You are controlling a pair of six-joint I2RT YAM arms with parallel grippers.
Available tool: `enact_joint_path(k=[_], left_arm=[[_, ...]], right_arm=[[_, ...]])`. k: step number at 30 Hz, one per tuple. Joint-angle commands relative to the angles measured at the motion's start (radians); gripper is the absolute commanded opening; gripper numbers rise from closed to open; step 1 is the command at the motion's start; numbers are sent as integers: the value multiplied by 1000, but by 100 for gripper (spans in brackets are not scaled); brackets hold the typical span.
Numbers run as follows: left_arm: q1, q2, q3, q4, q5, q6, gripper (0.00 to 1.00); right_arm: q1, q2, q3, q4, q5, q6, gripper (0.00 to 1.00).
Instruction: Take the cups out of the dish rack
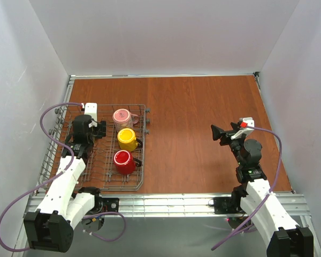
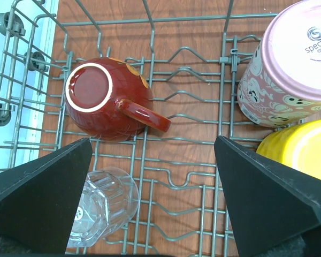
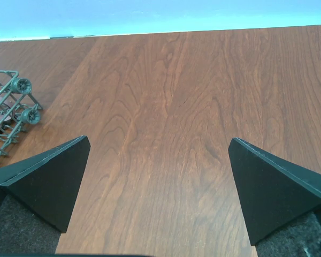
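Note:
The grey wire dish rack (image 1: 106, 187) stands at the table's left. In it, upside down in a column, are a pink spotted mug (image 1: 121, 116), a yellow mug (image 1: 127, 139) and a glossy red mug (image 1: 123, 160). My left gripper (image 1: 91, 128) hovers open over the rack's left half. In the left wrist view it (image 2: 152, 140) is empty above bare rack wires (image 2: 192, 51), with a dark red mug (image 2: 104, 99) upside down ahead left, a clear glass tumbler (image 2: 101, 206) by the left finger, the pink mug (image 2: 289, 69) and the yellow mug (image 2: 302, 152) at right. No white cup shows. My right gripper (image 1: 219, 134) is open and empty.
The right wrist view shows bare brown table (image 3: 171, 96) under my open right gripper (image 3: 159, 139), with a rack corner (image 3: 22, 85) at the far left. White walls surround the table; a metal rail (image 1: 171, 202) runs along the near edge.

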Motion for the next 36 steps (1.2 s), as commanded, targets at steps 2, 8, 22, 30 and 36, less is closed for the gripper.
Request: enact_joint_path(k=[2, 8, 22, 30, 36], left_arm=[[5, 7, 33, -1, 15, -22, 88], [5, 91, 210, -136, 185, 179, 98], [97, 598, 729, -539, 175, 705, 78], [356, 784, 910, -785, 445, 704, 85], [335, 649, 734, -635, 503, 827, 75]], right_arm=[[-1, 0, 1, 16, 9, 8, 99], [-1, 0, 15, 18, -20, 7, 99], [-1, 92, 79, 24, -293, 38, 98], [-1, 81, 63, 25, -301, 22, 99], [-1, 105, 69, 25, -301, 21, 98]])
